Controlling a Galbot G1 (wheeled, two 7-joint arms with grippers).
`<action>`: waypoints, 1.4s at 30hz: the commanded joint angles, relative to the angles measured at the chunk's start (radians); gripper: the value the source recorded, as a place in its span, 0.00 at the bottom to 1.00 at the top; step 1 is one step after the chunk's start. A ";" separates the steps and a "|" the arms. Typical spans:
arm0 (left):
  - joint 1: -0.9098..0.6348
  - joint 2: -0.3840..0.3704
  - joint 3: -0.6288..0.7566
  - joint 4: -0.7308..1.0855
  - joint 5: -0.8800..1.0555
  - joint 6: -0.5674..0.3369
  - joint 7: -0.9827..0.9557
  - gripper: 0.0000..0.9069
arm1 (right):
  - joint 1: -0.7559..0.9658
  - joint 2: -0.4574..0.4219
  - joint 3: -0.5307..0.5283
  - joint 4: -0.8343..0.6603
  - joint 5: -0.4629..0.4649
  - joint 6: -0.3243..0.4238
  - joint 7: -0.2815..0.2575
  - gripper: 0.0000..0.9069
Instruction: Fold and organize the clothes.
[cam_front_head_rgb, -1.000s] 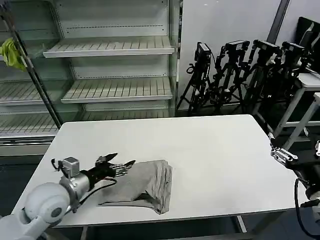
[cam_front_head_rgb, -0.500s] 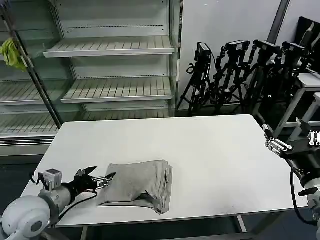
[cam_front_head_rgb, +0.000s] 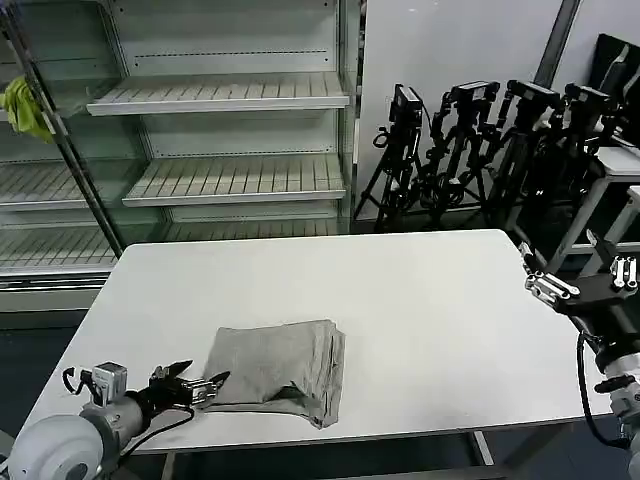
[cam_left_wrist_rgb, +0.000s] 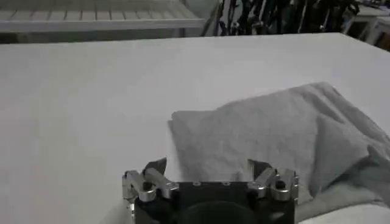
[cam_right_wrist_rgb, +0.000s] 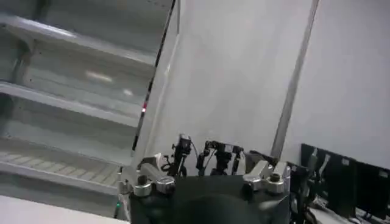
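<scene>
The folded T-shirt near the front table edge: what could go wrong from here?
1. The T-shirt lies near the table front edge, so a nudge might slide it off.
2. The left tool is open beside the shirt's left edge and could snag the fabric, undoing the fold.
3. The right tool hovers at the table's right edge.

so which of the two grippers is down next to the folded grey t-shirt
The left gripper, fingers open at the folded light grey cotton T-shirt edge; the right gripper hangs apart at the white table's right side.

My left arm runs off the near-left corner of the head view, and my right arm is cut by the right edge. The folded T-shirt (cam_front_head_rgb: 280, 366) hides its chest print. In the right wrist view, my fingers show at the bottom of the frame.
</scene>
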 joint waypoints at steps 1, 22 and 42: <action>-0.015 -0.019 0.018 0.046 0.022 -0.002 0.016 1.00 | -0.010 0.002 0.005 0.008 0.000 0.002 0.000 1.00; -0.086 -0.039 0.083 0.082 0.047 -0.004 0.055 0.36 | -0.007 0.007 -0.007 0.011 -0.014 -0.001 0.001 1.00; -0.076 -0.041 0.070 0.069 0.053 -0.011 0.065 0.06 | -0.017 0.010 -0.010 0.022 -0.023 -0.002 0.005 1.00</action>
